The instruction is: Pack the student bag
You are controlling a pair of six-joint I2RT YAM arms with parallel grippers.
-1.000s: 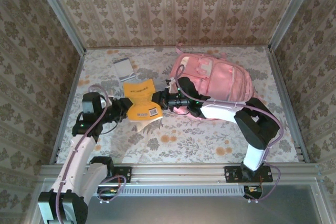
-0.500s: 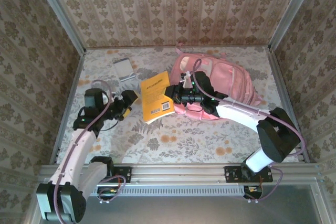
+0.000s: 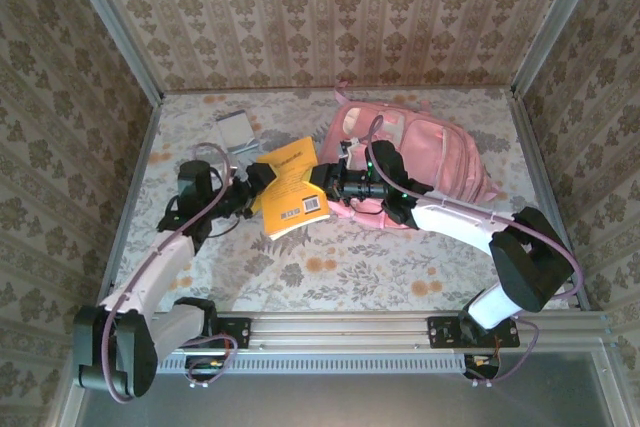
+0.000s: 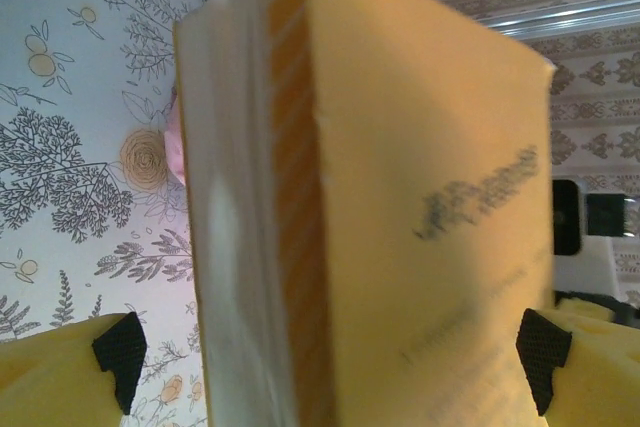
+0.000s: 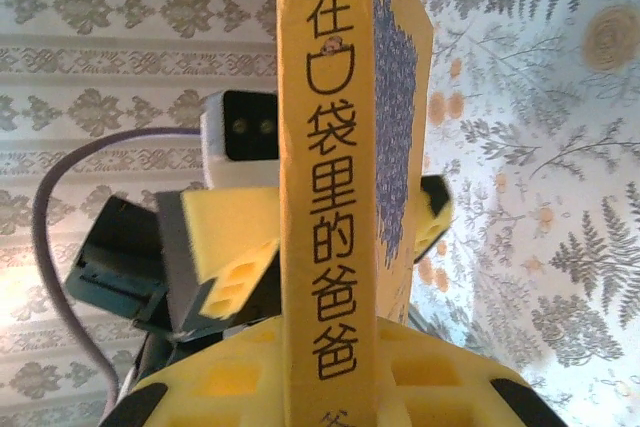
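Left pincer: mine (image 3: pixel 258 179), jaws spread wide, one foam finger on either side of the yellow book (image 3: pixel 287 192), gripping nothing.
Right pincer: mine too (image 3: pixel 325 185), nearly closed, clamped on the spine end of the book and holding it tilted.
Changed: half a second ago my left pincer stood off to the left of the book, and it has now come in around its page edge. The book and bag have scarcely shifted.
Surface (image 3: pixel 380 257): flat, covered in a pale floral print.
Student bag (image 3: pixel 430 157): soft pink fabric, bulging, with whitish patches. It lies on the far right part of the surface, just behind my right pincer. Its long axis runs from far-left to near-right, with the carry loop at the far-left end.
Book: stiff yellow cover, pale page block, dark characters down the spine.
Grey flat piece (image 3: pixel 235 131): small, rectangular, far left, apart from the rest.
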